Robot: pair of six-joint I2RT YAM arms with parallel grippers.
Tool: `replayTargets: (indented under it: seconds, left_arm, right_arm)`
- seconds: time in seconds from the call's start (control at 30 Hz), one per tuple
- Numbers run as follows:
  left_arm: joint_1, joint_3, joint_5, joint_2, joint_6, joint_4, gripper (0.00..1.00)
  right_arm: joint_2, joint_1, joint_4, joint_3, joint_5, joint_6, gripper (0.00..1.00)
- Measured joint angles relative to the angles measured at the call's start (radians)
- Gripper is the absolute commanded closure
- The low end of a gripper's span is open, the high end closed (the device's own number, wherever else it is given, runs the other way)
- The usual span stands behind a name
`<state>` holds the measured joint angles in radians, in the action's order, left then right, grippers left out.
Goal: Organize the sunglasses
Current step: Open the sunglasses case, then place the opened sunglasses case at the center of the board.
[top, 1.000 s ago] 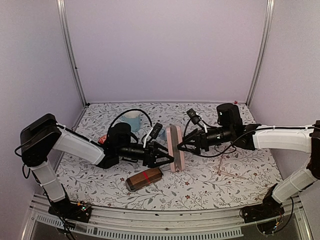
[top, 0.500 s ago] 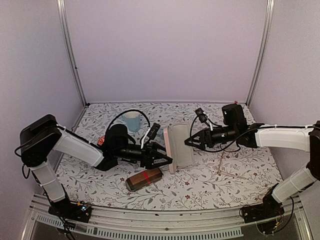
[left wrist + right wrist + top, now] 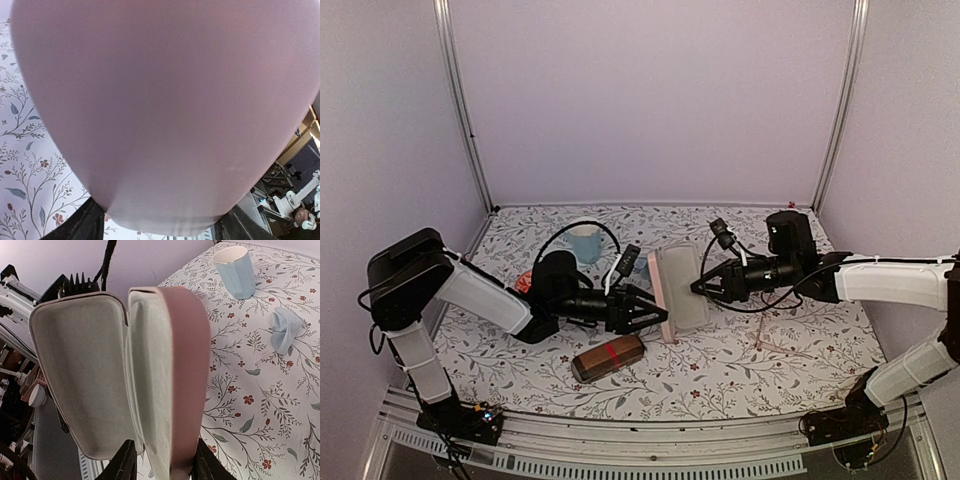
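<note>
– Fingers, top cam?
– My left gripper (image 3: 642,312) clamps wide on pink case (image 3: 678,290); right gripper (image 3: 703,287) at its lid edge. Chg: case was ajar a sec ago, now gapes, so ready to load. Pale sunglasses (image 3: 767,338) lie on table (image 3: 740,375), right of case, apart from both grippers.
– L wrist?
– Pink shell fills it, left fingers (image 3: 92,227) either side.
– R wrist?
– Right fingers (image 3: 124,462) straddle pink half, narrowing; can't tell if biting yet. Lining bare, no glasses in.
</note>
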<state>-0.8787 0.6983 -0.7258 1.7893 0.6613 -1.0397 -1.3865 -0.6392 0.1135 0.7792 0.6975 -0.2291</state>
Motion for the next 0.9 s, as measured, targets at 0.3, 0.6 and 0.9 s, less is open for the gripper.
replayTargets:
  seconds: [0.3, 0.6, 0.9]
  left_arm:
    - [0.000, 0.000, -0.009, 0.008, 0.013, -0.047, 0.86]
    - [-0.001, -0.005, -0.017, 0.020, 0.016, -0.080, 0.15]
    - [0.002, -0.068, 0.014, 0.007, -0.023, -0.077, 0.01]
  right_arm:
    - [-0.014, 0.000, 0.019, -0.001, 0.014, 0.008, 0.89]
    - [-0.006, 0.009, -0.078, 0.033, -0.020, 0.055, 0.94]
    - [0.002, 0.054, -0.332, 0.144, -0.139, 0.173, 0.95]
